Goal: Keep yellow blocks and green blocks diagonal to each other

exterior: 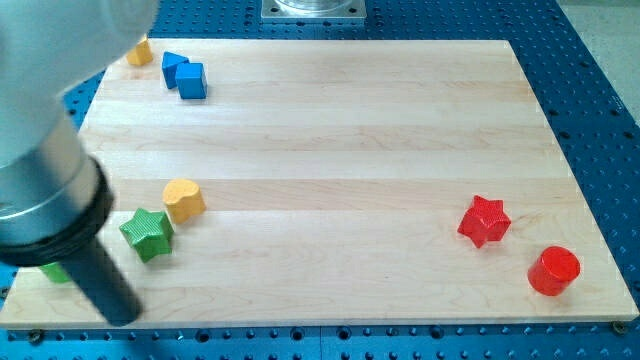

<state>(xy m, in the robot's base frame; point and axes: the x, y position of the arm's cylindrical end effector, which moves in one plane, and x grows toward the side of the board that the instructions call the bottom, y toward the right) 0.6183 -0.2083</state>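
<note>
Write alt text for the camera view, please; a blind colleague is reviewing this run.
My tip is moving near the wooden board's bottom-left edge, just below-left of a green star block that touches a yellow heart block. Another green block hides behind the rod; another yellow block and two blue blocks sit top-left, red star and red cylinder bottom-right.

Two blue blocks touch each other near the wooden tabletop's top left, while a red star and a red cylinder stand near each other at bottom right.

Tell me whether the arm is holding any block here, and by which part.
Nothing is held. My tip is a bare rod moving at the board's lower left, just left of and below the green star, not touching it.
</note>
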